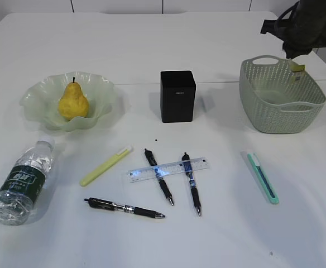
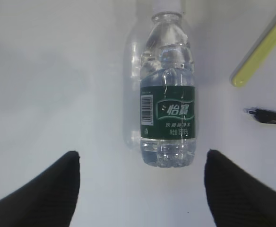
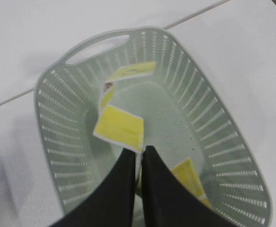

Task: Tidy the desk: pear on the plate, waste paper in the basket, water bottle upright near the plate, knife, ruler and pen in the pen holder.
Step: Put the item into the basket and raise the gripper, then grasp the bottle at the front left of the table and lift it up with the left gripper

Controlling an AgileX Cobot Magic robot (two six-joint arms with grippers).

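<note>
At the near left corner of the desk the water bottle lies on its side, well below the widely spread fingers of the left gripper, not touching them. Further back on the right, the right gripper, fingers pressed together, pinches a yellow waste paper over the basket.

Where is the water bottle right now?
The water bottle lies on its side at the exterior view's front left, just below the plate, left of the yellow-green pen.
</note>
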